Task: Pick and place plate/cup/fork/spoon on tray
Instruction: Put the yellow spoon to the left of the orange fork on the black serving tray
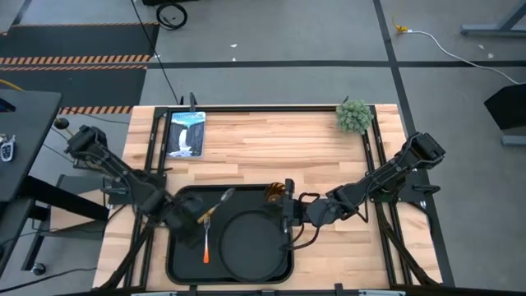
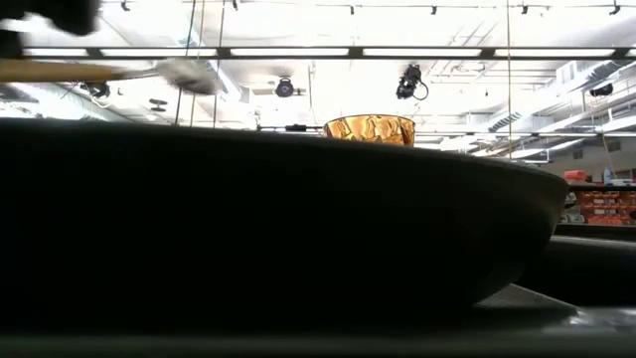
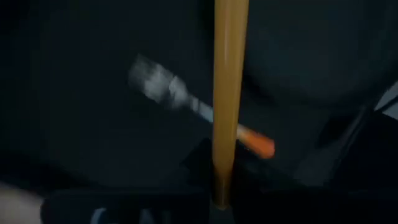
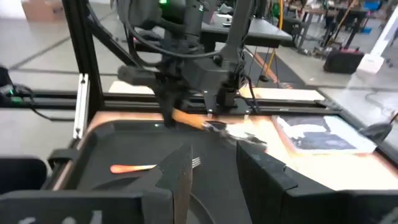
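Note:
The black tray point(image 1: 182, 247) lies at the table's near edge. On it rest the round black plate point(image 1: 246, 242) and the fork point(image 1: 205, 238), which lies flat with its red-orange handle toward the near edge. The amber cup point(image 1: 274, 194) stands at the tray's far right corner. My left gripper point(image 1: 196, 217) is over the tray's left part, shut on the spoon point(image 1: 215, 204). My right gripper point(image 1: 288, 218) is open and empty over the tray's right edge, near the cup; its fingers show in the right wrist view point(image 4: 214, 180). My left gripper holds the spoon by its yellow-orange handle point(image 3: 224, 180), near the free end. The fingers come from above, slanting down. The spoon is lifted clear above the tray and the fork, about level point(image 2: 99, 72). Its bowl point(image 1: 228, 194) points toward the far right.
A picture card point(image 1: 186, 134) lies at the table's far left and a small green plant point(image 1: 354, 116) stands at the far right. Black frame rails run along the table's left and right sides. Bare wood lies between the tray and the far edge.

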